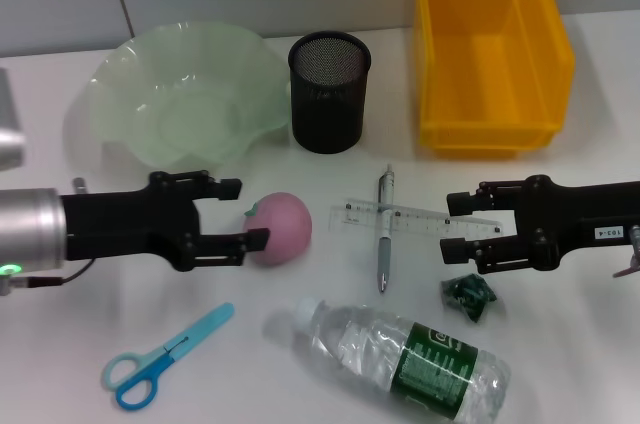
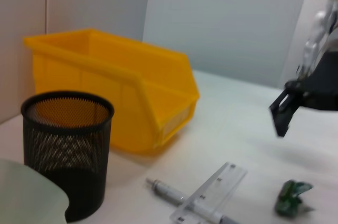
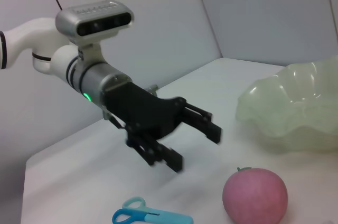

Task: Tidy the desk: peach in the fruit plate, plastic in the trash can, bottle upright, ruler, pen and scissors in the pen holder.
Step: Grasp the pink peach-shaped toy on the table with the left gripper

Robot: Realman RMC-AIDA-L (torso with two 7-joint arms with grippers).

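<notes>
1. Along the desk's near edge lie the scissors (image 1: pixel 160 362) and the tipped-over bottle (image 1: pixel 400 354).
2. Mid-desk, the left gripper (image 1: pixel 243 214) hangs with fingers spread beside the peach (image 1: pixel 280 228); only the right wrist view shows a gap between them.
3. The right gripper (image 1: pixel 463 225), fingers spread, hangs above the plastic scrap (image 1: pixel 469 295), near the crossed ruler (image 1: pixel 418 218) and pen (image 1: pixel 384 240).
4. Toward the far edge stand the plate (image 1: pixel 130 84), pen holder (image 1: pixel 330 92) and yellow bin (image 1: pixel 545 44).

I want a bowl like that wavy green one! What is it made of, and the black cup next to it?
The wavy green fruit plate looks like frosted glass or plastic: cloudy and see-through. I can't tell which. The black pen holder looks like metal mesh: tiny holes let light through its sides.
</notes>
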